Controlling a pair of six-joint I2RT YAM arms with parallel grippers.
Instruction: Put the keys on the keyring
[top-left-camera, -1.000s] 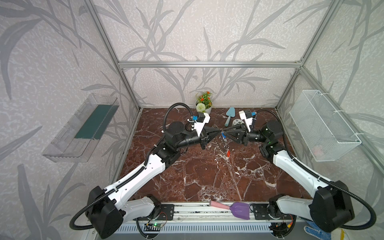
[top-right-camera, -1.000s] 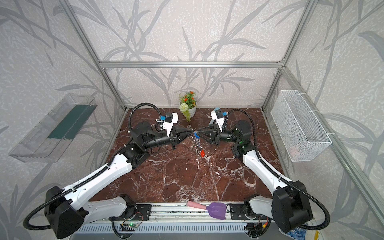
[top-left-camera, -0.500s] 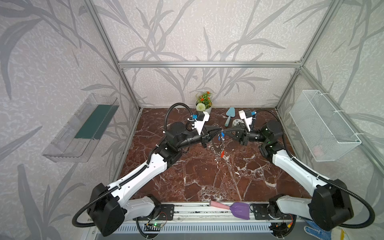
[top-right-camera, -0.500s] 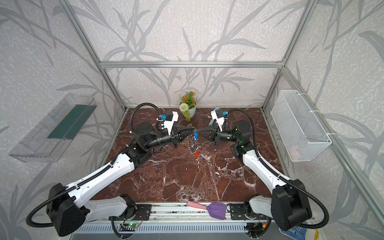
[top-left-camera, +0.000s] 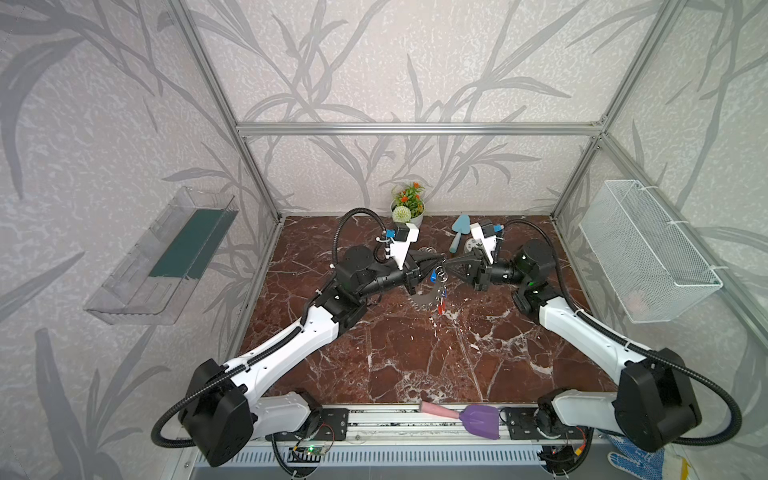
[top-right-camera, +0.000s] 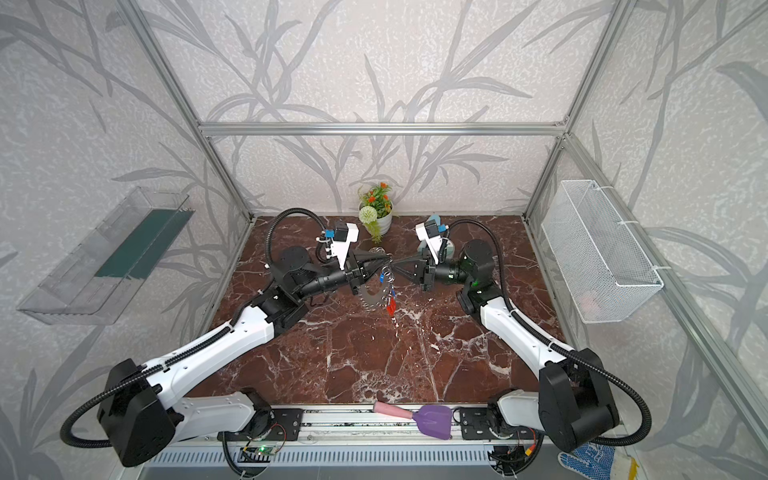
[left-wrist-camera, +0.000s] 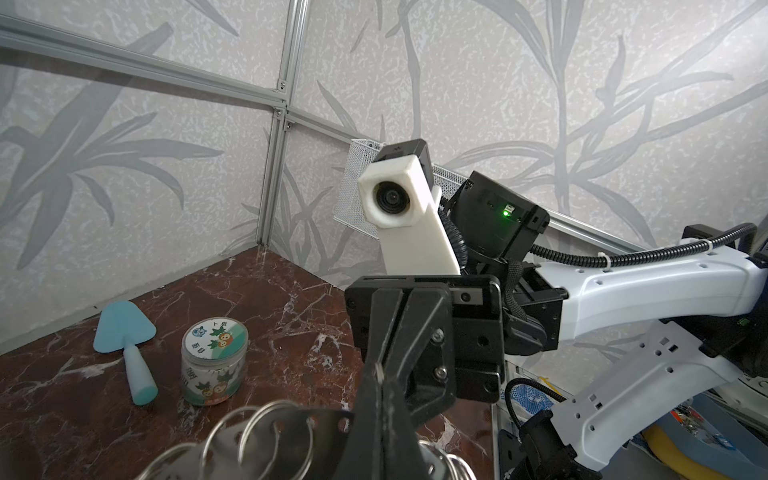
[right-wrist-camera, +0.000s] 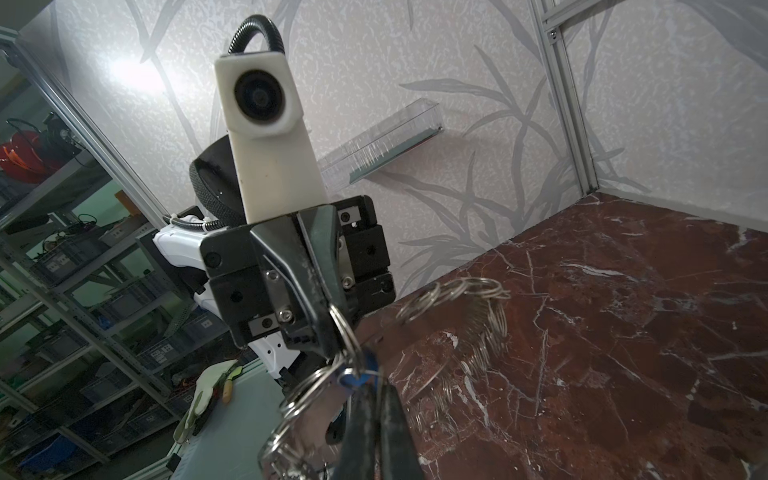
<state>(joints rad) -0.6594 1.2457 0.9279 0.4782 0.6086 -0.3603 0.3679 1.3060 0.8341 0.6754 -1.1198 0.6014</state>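
Here, setting: the two arms are met tip to tip above the far middle of the marble table (top-left-camera: 395, 353).
left gripper (top-left-camera: 441, 262): its jaws are pressed together on a split ring (right-wrist-camera: 341, 328) of the keyring.
keyring (top-left-camera: 423, 300): the grey plate is hung tilted just below the meeting tips, right of the left gripper.
keys: a blue key (top-left-camera: 433, 274) is seen just under the tips; an orange-red key (top-left-camera: 439, 308) is hung at the plate's right edge, with a second blue key (top-left-camera: 445, 293) just above it.
right gripper (top-left-camera: 449, 262): its jaws are drawn narrow, with a sliver of silver wire at the tips; a split ring of the keyring is pinched.
behind: a teal trowel (left-wrist-camera: 124, 332) and a small jar (left-wrist-camera: 215, 365) are set far, right of centre.
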